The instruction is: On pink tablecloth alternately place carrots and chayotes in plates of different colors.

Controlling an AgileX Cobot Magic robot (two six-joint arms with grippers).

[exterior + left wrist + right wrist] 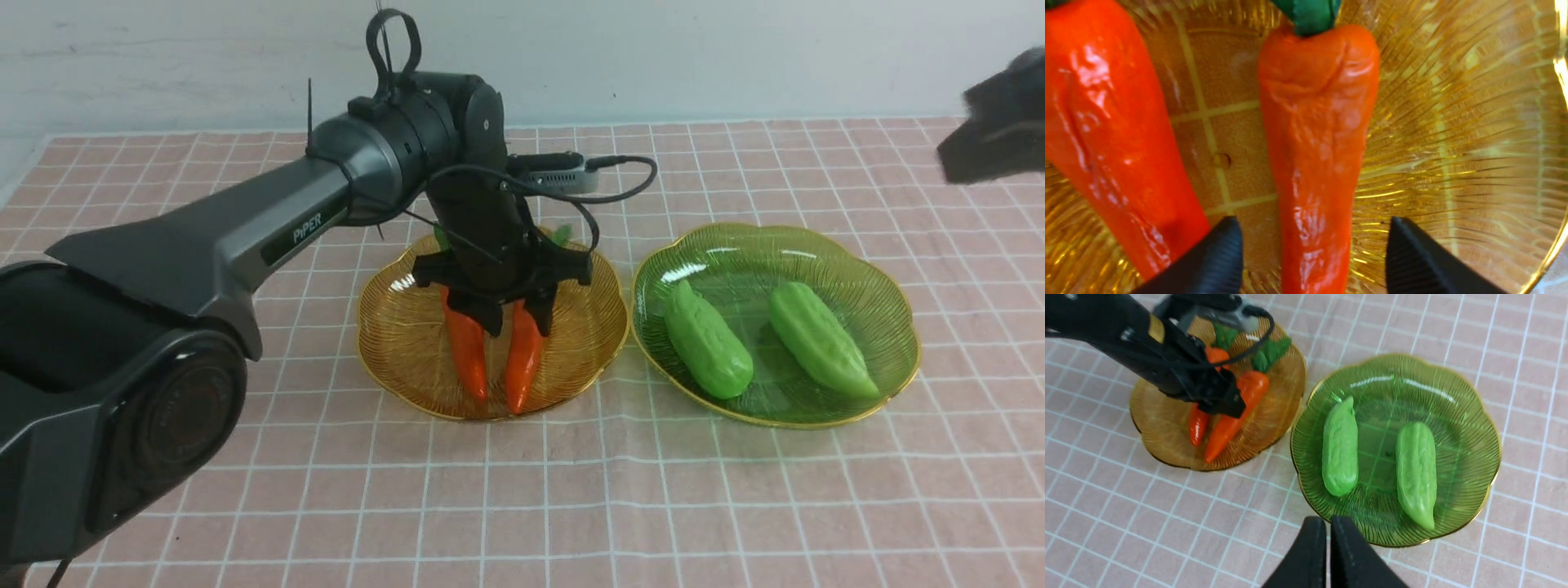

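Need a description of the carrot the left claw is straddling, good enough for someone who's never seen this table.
On the pink cloth, find the amber plate, left of the green plate. Two carrots lie in it side by side, tips toward the robot. The target carrot is the one nearer the green plate, between the fingers of the open left claw; the other carrot lies outside them.

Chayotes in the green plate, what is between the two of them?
Between the chayotes lies only bare green plate, the pink tablecloth grid showing through. The right wrist view shows it.
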